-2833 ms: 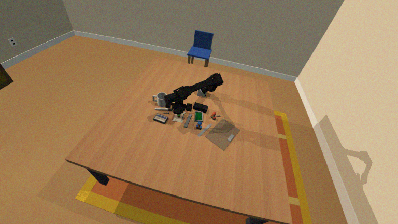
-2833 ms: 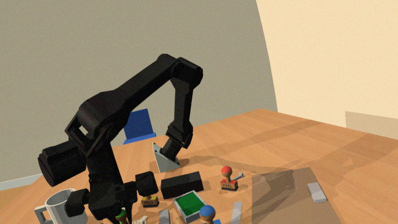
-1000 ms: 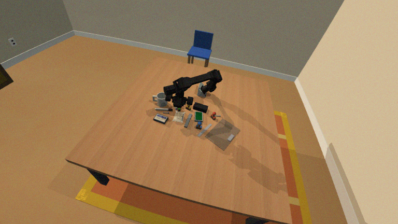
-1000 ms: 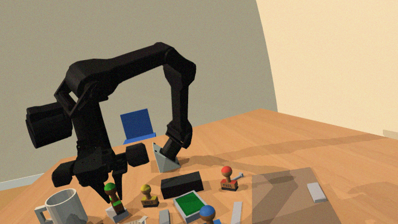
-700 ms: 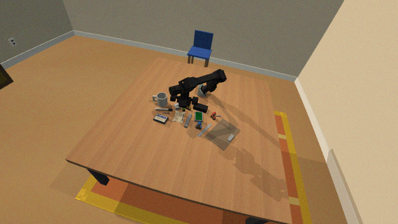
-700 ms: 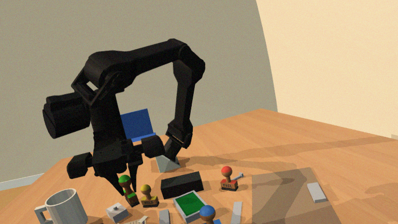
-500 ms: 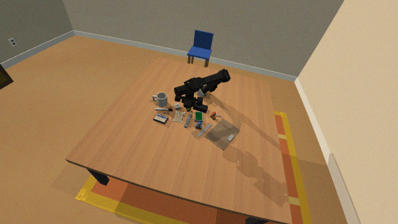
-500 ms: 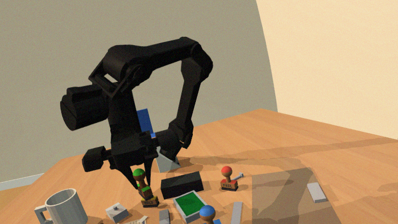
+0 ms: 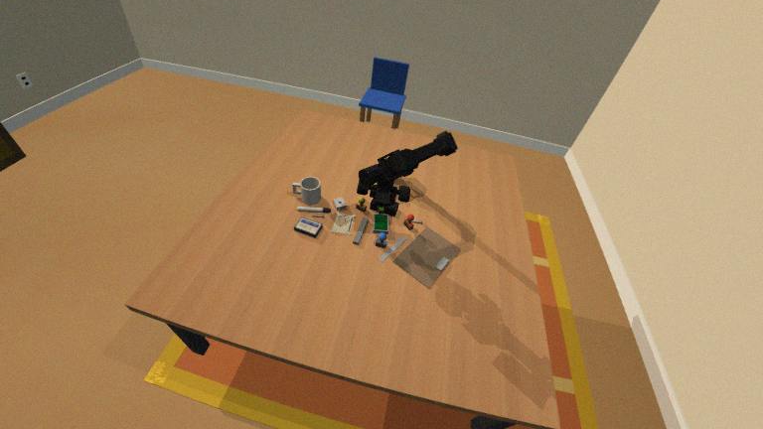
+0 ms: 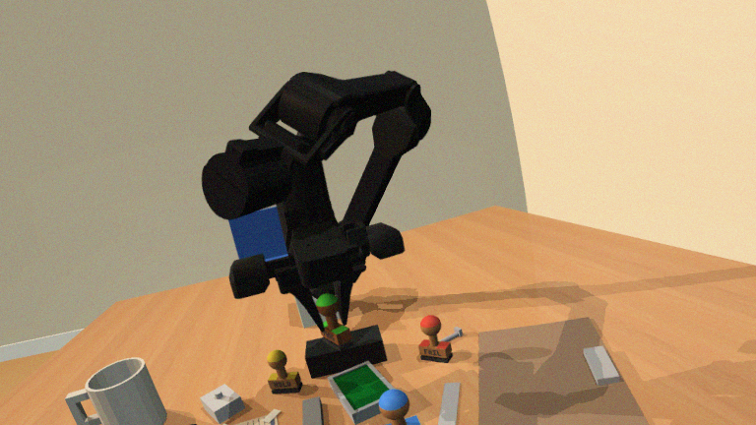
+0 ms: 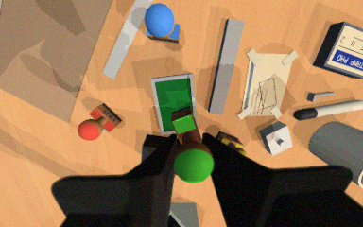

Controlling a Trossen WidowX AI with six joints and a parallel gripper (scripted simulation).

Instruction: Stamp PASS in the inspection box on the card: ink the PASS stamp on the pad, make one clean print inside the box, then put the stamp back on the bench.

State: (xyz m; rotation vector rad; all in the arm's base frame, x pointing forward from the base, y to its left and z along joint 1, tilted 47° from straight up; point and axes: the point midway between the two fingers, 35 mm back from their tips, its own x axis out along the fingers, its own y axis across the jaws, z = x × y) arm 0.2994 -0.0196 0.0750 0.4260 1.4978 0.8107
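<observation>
My gripper [image 10: 333,326] [image 11: 191,138] is shut on the green-knobbed stamp [image 9: 381,209] [image 10: 326,300] [image 11: 194,165]. The stamp hangs with its base tilted, above the bench. In the exterior view it overlaps the black block; in the wrist view its base overlaps the near edge of the open green ink pad [image 9: 381,230] [image 10: 361,386] [image 11: 172,99]. Its printing face is hidden. The taped card [image 9: 341,229] [image 11: 279,63] lies beyond a grey bar, to the pad's right in the wrist view. Thin outlines and marks show on it; I cannot tell a clean print.
A black block [image 10: 362,350] stands behind the pad. Yellow HOLD [image 10: 277,359], red FAIL [image 10: 430,323] [image 11: 89,130] and blue [image 10: 393,399] [image 11: 160,20] stamps stand around it. Grey bars [image 11: 227,66] [image 11: 124,44], a mug [image 9: 310,191] [image 10: 125,393] and a stamp pad box [image 11: 347,59] lie nearby.
</observation>
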